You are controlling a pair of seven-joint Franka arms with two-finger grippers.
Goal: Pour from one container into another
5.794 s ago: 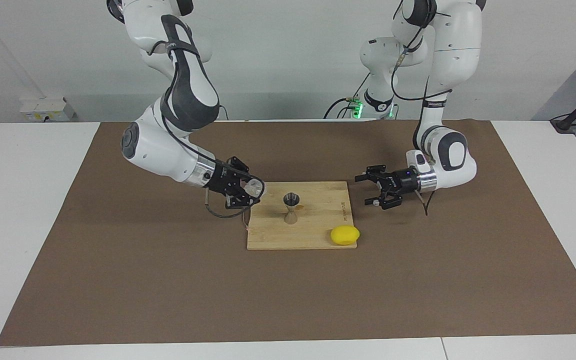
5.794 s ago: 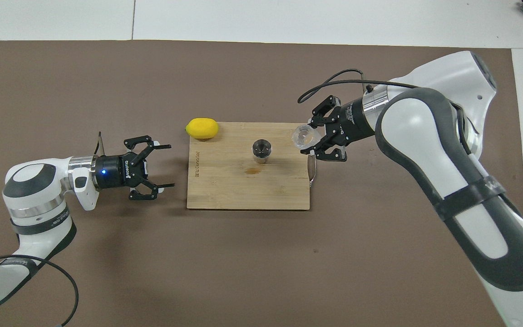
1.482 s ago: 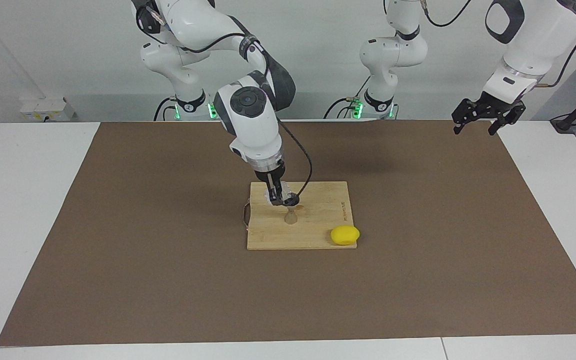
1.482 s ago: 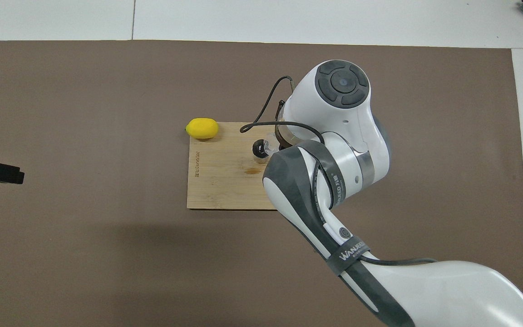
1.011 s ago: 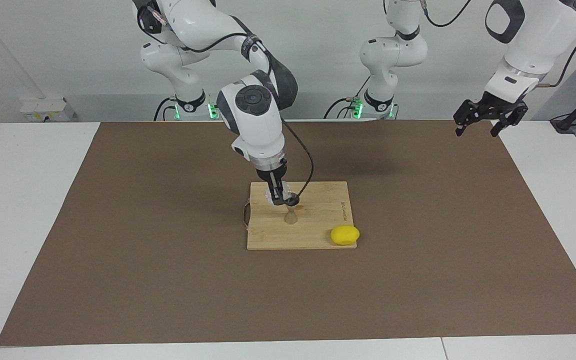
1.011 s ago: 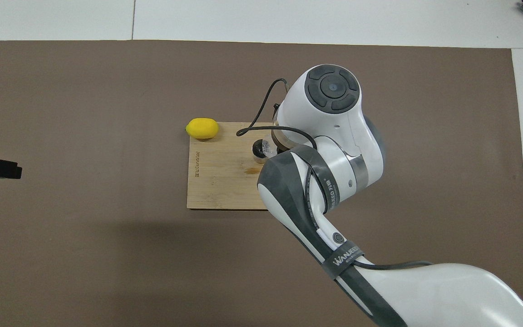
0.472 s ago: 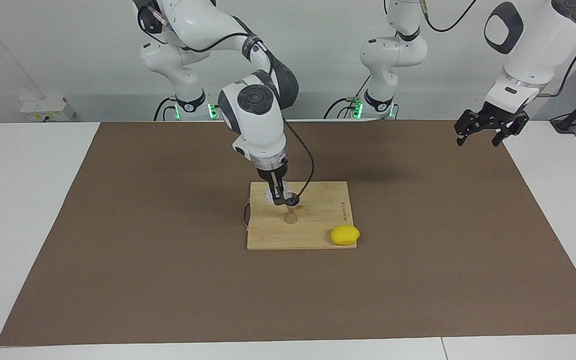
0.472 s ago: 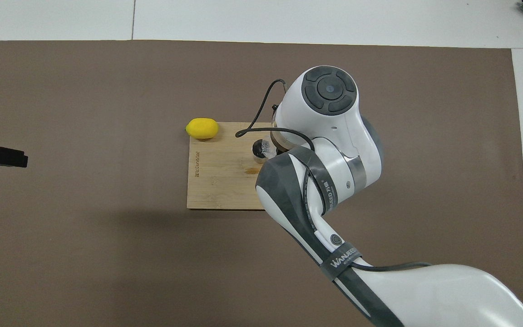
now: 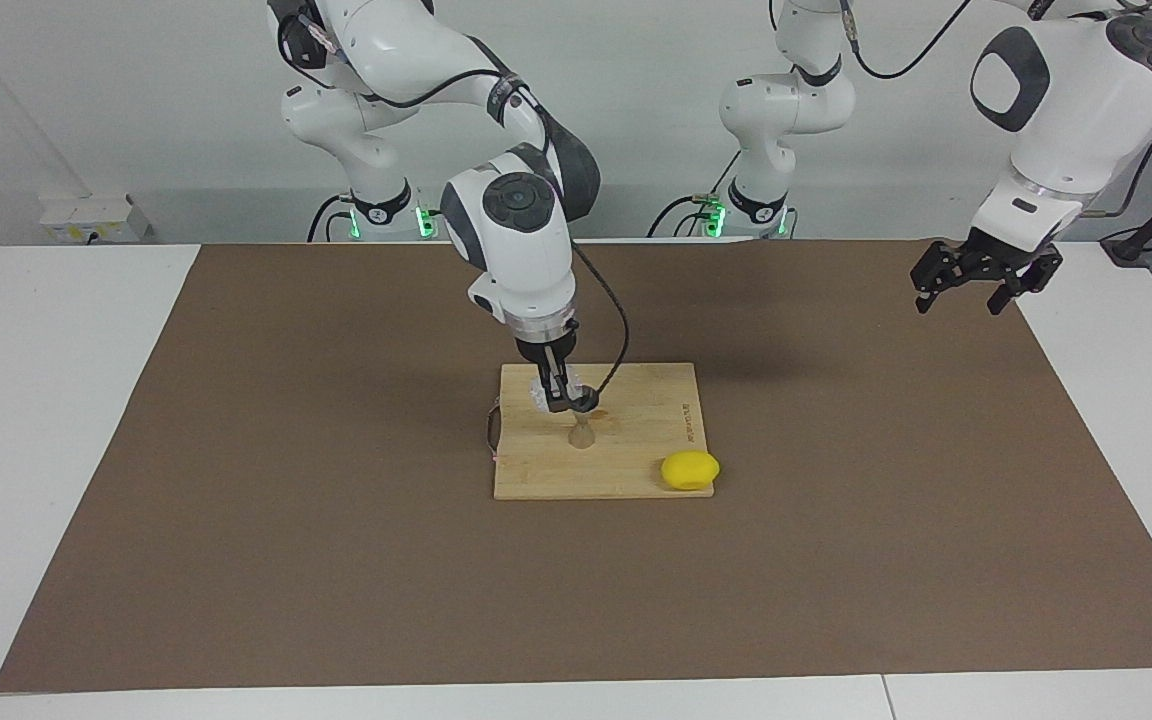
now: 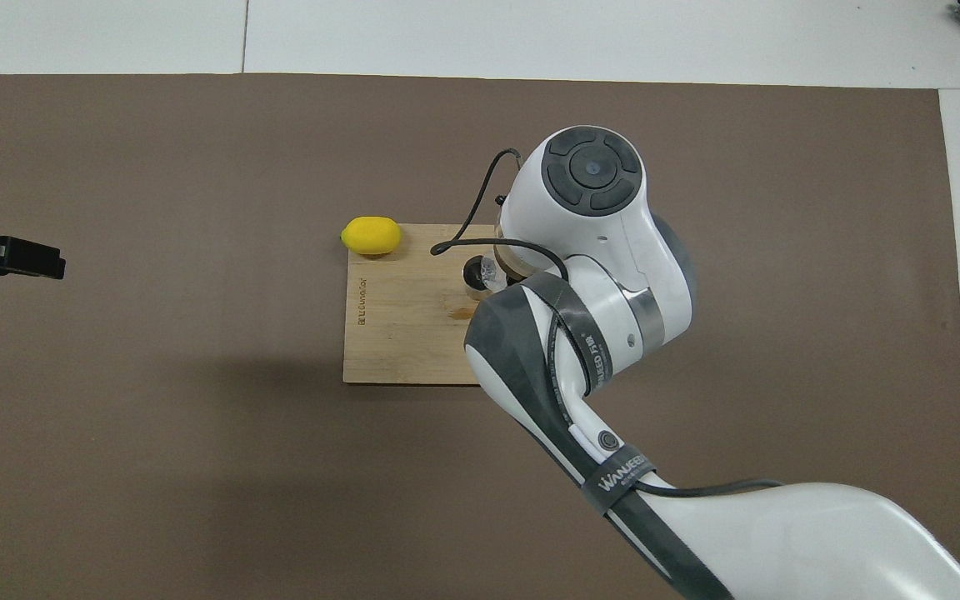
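Note:
A silvery hourglass jigger (image 9: 582, 432) (image 10: 474, 276) stands upright on the wooden board (image 9: 636, 470) (image 10: 397, 333). My right gripper (image 9: 558, 395) points down from above and is shut on the small clear glass tumbler (image 9: 541, 394) (image 10: 491, 268). The glass is tipped, its mouth at the jigger's rim. In the overhead view the right arm's wrist hides most of the gripper. My left gripper (image 9: 966, 295) (image 10: 9, 255) hangs open and holds nothing, high over the mat's edge at the left arm's end of the table.
A yellow lemon (image 9: 690, 470) (image 10: 372, 235) lies at the board's corner, farther from the robots than the jigger and toward the left arm's end. A brown mat (image 9: 336, 550) covers the table. A small stain marks the board beside the jigger.
The left gripper has risen and drawn back to the mat's edge. The right wrist has shifted slightly, with the glass still tipped at the jigger.

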